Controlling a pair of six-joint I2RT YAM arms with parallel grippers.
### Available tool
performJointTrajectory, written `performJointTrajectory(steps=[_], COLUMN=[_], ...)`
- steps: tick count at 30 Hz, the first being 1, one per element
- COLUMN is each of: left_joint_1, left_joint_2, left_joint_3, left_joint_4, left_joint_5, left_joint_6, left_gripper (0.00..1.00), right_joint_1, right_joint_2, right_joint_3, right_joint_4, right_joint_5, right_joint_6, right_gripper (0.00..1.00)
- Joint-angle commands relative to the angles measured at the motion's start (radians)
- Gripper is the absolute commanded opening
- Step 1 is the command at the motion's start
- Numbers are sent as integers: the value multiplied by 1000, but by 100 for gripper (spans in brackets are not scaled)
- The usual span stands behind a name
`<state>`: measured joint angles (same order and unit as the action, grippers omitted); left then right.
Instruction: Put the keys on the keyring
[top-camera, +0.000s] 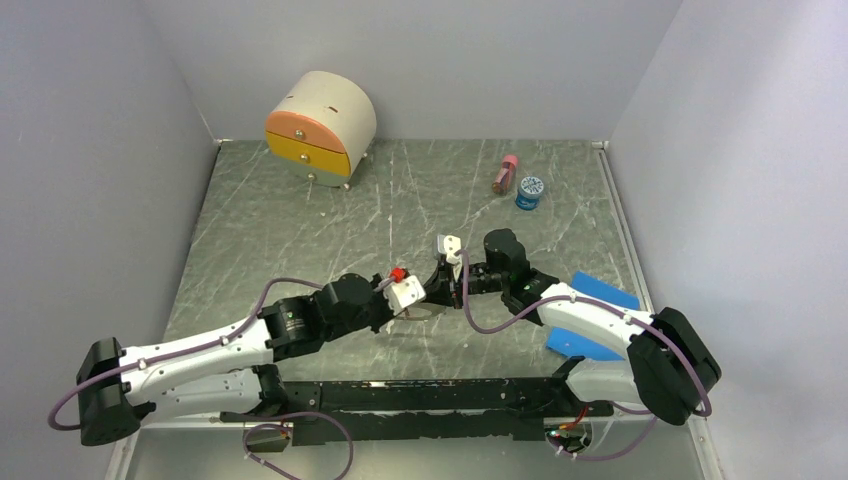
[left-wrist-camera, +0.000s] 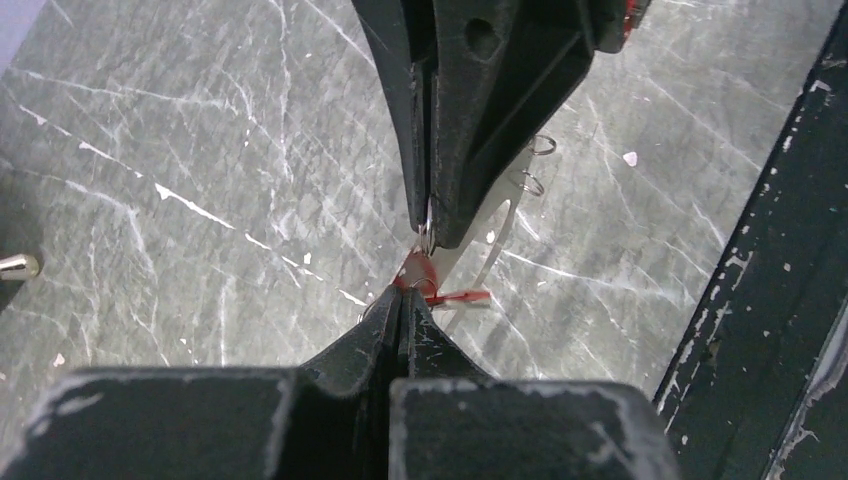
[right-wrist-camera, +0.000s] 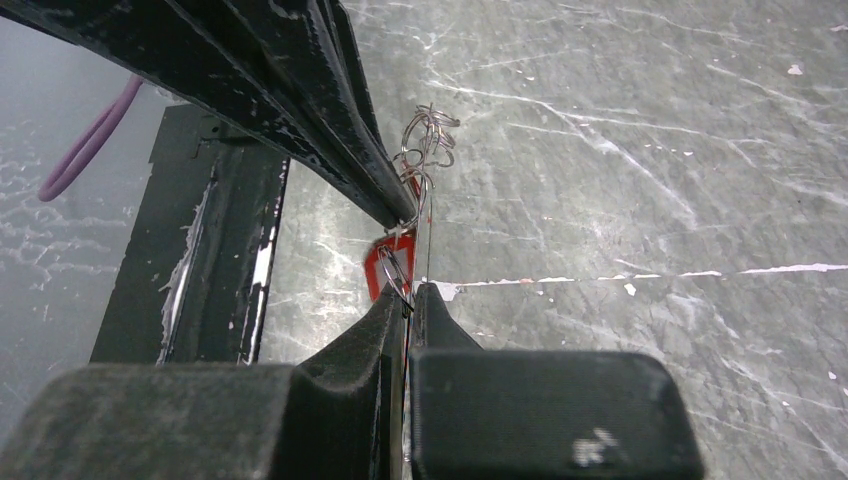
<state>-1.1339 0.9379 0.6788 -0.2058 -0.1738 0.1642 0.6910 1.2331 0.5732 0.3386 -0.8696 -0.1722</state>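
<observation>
My two grippers meet tip to tip above the middle of the table. The left gripper (top-camera: 418, 293) (left-wrist-camera: 405, 296) is shut on the red tag (left-wrist-camera: 420, 272) of one of the keys (right-wrist-camera: 385, 262); the edge of the whitish hoop shows just beyond. The right gripper (top-camera: 447, 283) (right-wrist-camera: 410, 296) is shut, with the thin wire of the keyring (right-wrist-camera: 428, 225) running into its jaws. A tangle of small wire rings (right-wrist-camera: 430, 135) sits on that wire above. Another red tag (left-wrist-camera: 465, 296) shows edge-on. Most of the hoop is hidden by the fingers.
A rounded box with an orange drawer (top-camera: 320, 125) stands at the back left. A pink bottle (top-camera: 505, 175) and a blue-lidded jar (top-camera: 529, 192) stand at the back right. Blue pieces (top-camera: 600, 290) lie under the right arm. A black rail (top-camera: 430, 395) runs along the near edge.
</observation>
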Motion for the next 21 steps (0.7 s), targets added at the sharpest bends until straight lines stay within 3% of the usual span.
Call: performJointTrajectory(steps=[1,21], left_joint_1=[-6,-7], left_joint_2=[18,7], left_joint_3=[36,61], left_joint_4=[79,118], left_joint_5=[-64,-72], left_joint_6=[-38,-32], left_gripper=[3,2], right_joint_1=[4,7], right_joint_2=[-3,7], right_joint_3=[20,40], right_joint_4=[49,-6], right_joint_5=[-38,-52], right_joint_6=[-20,-55], right_gripper=[0,0])
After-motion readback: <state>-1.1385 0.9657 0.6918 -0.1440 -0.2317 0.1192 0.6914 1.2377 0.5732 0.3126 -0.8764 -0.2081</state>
